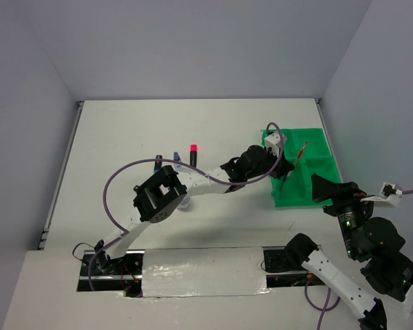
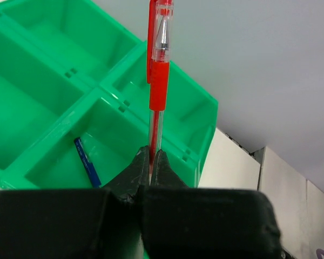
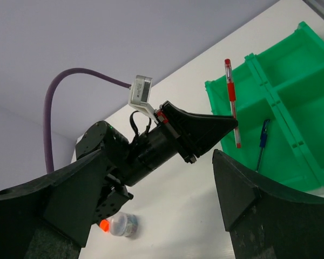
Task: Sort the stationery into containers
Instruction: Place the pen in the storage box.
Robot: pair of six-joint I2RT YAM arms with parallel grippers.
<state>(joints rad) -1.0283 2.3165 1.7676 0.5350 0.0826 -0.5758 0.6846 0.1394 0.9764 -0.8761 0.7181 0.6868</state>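
My left gripper (image 2: 151, 156) is pressed tight on the red pen (image 2: 157, 91), pinching its clear barrel near the back end. The red grip sleeve and the capped tip stick out well past the fingertips. In the right wrist view the pen stands nearly upright, with a short stub showing below the jaws.

The gripper and pen hang over the green tray (image 2: 92, 89), at the tray's corner on the left arm's side. The pen touches neither the walls nor the floor. A blue pen (image 2: 87, 162) lies slanted on the floor of the compartment right below my fingertips, apart from the red one.

My right gripper (image 1: 323, 187) sits near the tray's near edge, fingers spread wide with nothing between them.

Back on the table (image 1: 124, 137), a pink-capped highlighter (image 1: 193, 148) stands well apart from the tray, left of it, beside the left arm.
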